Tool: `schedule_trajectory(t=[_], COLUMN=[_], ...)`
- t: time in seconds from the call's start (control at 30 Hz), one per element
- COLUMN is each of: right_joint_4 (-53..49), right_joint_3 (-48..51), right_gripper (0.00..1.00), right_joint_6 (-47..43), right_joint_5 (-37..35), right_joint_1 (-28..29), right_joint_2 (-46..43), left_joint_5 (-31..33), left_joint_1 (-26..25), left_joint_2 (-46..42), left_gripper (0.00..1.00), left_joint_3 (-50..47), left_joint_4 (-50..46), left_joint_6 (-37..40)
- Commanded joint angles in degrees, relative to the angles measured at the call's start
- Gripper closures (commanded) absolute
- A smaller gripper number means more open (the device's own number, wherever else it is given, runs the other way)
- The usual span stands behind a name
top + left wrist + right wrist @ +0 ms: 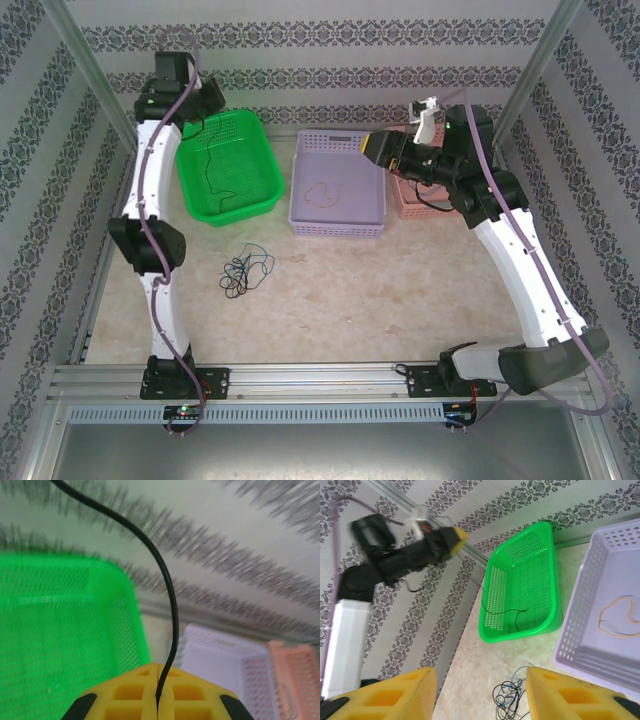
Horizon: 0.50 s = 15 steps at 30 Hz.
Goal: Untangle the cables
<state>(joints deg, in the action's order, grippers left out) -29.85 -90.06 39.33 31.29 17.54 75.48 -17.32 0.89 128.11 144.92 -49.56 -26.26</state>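
Observation:
My left gripper (159,669) is shut on a thin black cable (170,605) that rises from between its yellow fingers. From above, this gripper (212,100) hangs high over the green basket (262,205), and the black cable (210,165) trails down into the basket. A small tangle of black and blue cables (245,272) lies on the table in front of the baskets. A pale cable (325,190) lies looped in the purple basket (335,228). My right gripper (481,674) is open and holds nothing, raised over the purple basket's back right corner, with the tangle (510,698) far below.
A pink basket (408,205) stands to the right of the purple one, partly under the right arm. Patterned walls and metal posts close in the back and sides. The left arm (395,562) reaches up along the left wall.

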Motion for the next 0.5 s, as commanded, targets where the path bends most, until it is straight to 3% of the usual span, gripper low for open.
schedule_trajectory(t=[0.0,0.23,0.3,0.33,0.4,0.47], right_joint_4=[1.60,0.94,0.59,0.48,0.23,0.01], right_joint_3=[1.35,4.14,4.69,4.83,5.16,5.42], right_gripper=[0.49,0.49,0.49,0.49,0.49,0.49], right_joint_6=[0.75,1.10,1.19,1.19,1.19,0.94], right_joint_5=[-0.97,-2.19,-2.46,-2.64,-2.90,-3.11], right_joint_1=[0.84,0.99,0.96,1.00,0.98,1.00], right_joint_2=[-1.60,-3.70,-4.15,-4.32,-4.55,-4.57], left_joint_5=[1.53,1.55,0.72,0.45,-0.19,-1.47], left_joint_1=[1.00,1.67,1.77,1.75,1.71,1.66], left_joint_2=[4.00,10.25,11.35,11.60,11.16,9.64], left_gripper=[1.00,0.97,0.66,0.57,0.44,0.38], left_joint_3=[-1.52,-1.98,-1.09,-0.35,1.07,1.35], left_joint_4=[-8.54,-7.97,-7.49,-7.73,-8.03,-8.27], left_joint_6=[-2.09,-5.99,-7.23,-7.67,-8.42,-9.19])
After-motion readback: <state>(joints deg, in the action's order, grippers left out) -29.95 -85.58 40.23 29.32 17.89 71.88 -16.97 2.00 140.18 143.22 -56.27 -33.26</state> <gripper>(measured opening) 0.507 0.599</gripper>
